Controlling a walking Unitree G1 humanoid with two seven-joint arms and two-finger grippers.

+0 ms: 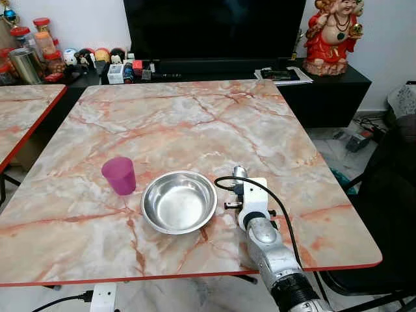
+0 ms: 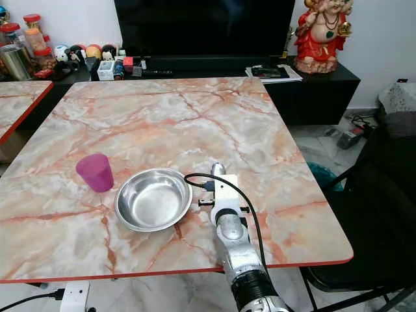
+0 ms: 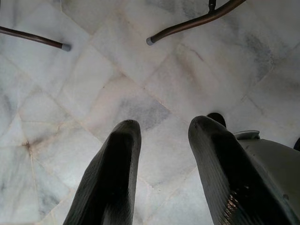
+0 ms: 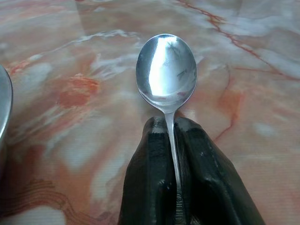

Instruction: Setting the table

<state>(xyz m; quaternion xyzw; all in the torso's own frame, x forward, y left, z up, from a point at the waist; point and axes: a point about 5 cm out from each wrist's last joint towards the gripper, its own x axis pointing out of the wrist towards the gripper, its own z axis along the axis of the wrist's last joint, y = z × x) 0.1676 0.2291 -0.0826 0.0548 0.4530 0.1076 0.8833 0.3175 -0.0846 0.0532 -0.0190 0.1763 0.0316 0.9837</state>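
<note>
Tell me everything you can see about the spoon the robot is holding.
The spoon is shiny silver metal, with an oval bowl facing up that mirrors the light. Its thin handle is pinched between the two black fingers of the right gripper, bowl pointing forward over the marble-patterned table. It sits just right of the steel bowl, not touching it. Whether it rests on the tabletop cannot be told.

Bare marble beyond bowl (image 1: 179, 201), cup (image 1: 119, 175)

Probably a living room: television (image 1: 214, 29), marble table (image 1: 195, 123).
</note>
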